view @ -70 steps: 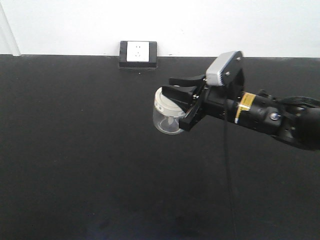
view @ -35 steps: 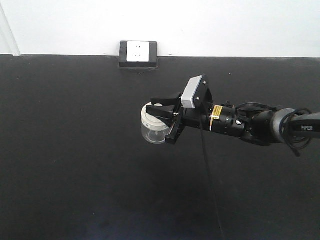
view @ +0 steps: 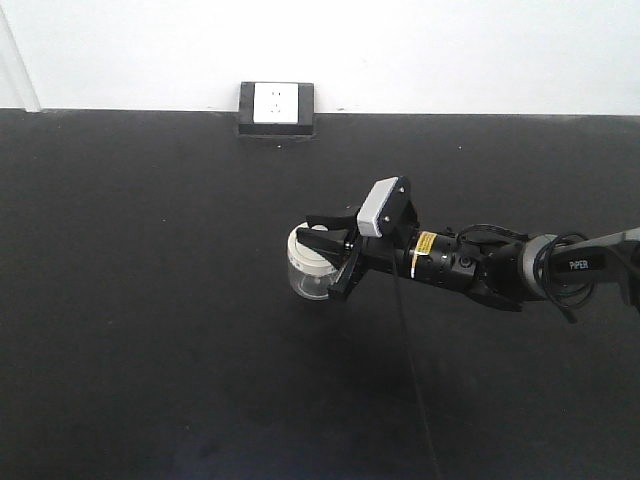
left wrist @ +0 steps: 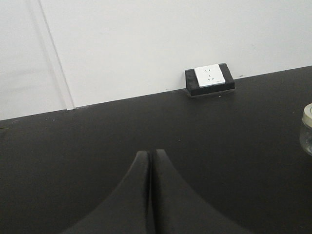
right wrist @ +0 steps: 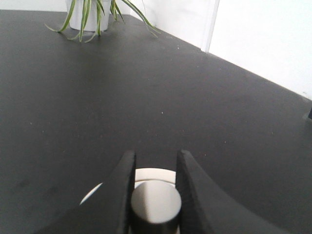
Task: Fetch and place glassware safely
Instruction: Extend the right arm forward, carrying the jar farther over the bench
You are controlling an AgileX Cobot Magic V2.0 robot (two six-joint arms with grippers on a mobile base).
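Here, centre frame, the right tool [view: 335, 258] pinches the knob of the small clear glass jar with a cream-white lid [view: 312, 264], upright on or just above the black bench [view: 150, 300], while the left tool [left wrist: 150, 185] sits pressed together, well apart.

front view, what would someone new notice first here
The right gripper clamps the knob of a small clear glass jar with a cream lid, near the middle of the black table. Behind it, a white wall socket sits at the table's far edge.
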